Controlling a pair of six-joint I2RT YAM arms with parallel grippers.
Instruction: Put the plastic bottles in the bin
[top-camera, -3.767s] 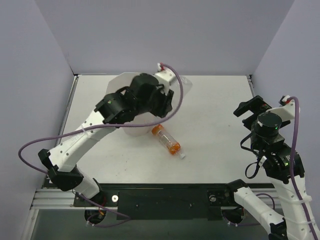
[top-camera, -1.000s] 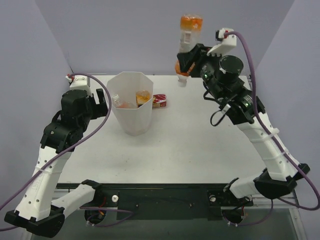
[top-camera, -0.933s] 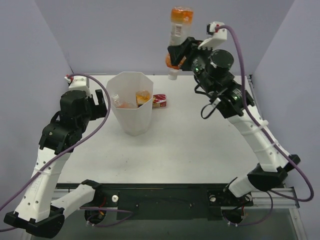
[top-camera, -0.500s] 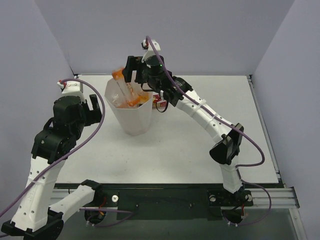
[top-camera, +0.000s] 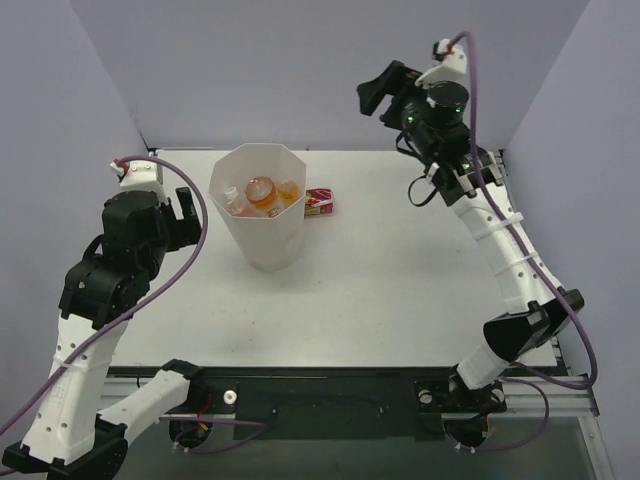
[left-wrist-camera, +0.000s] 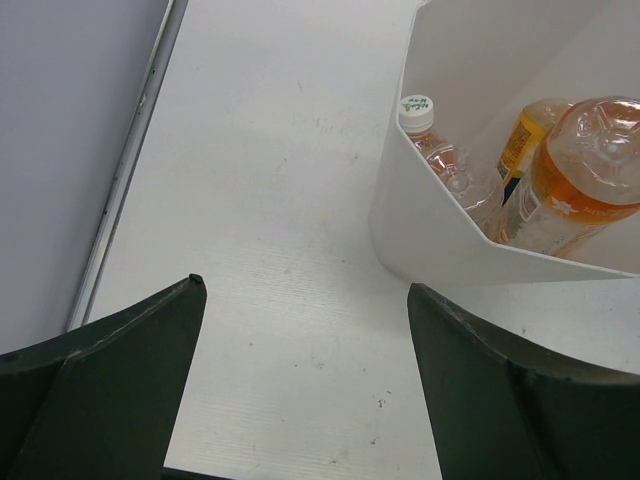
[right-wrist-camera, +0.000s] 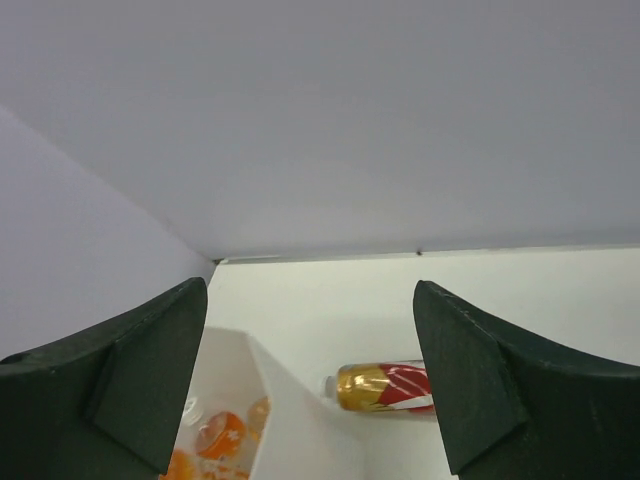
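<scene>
Small plastic bottles (top-camera: 262, 192) lie heaped inside the tall white octagonal thin-walled bin (top-camera: 268, 245), which stands upright on the far left part of the table. In the left wrist view three can be told apart. A clear bottle (left-wrist-camera: 447, 162) with a white cap leans against the bin's wall. A clear, empty bottle with an orange band (left-wrist-camera: 590, 160) has its base turned up. An orange-labelled bottle (left-wrist-camera: 528, 140) shows between them. Whether a fourth lies underneath I cannot tell.

A small red plastic bottle (top-camera: 320, 201) with a gold end lies flat just beside the bin, on its right. The left gripper (left-wrist-camera: 305, 290) hangs left of the bin and apart from it, jaws spread wide and empty. The right gripper (right-wrist-camera: 309, 287) is raised high over the far right of the table, well apart from the bin, jaws parted with nothing between them.

The flat white table (top-camera: 400, 290) shows faint specks. Pale lavender walls (top-camera: 300, 70) close it in on three sides.
</scene>
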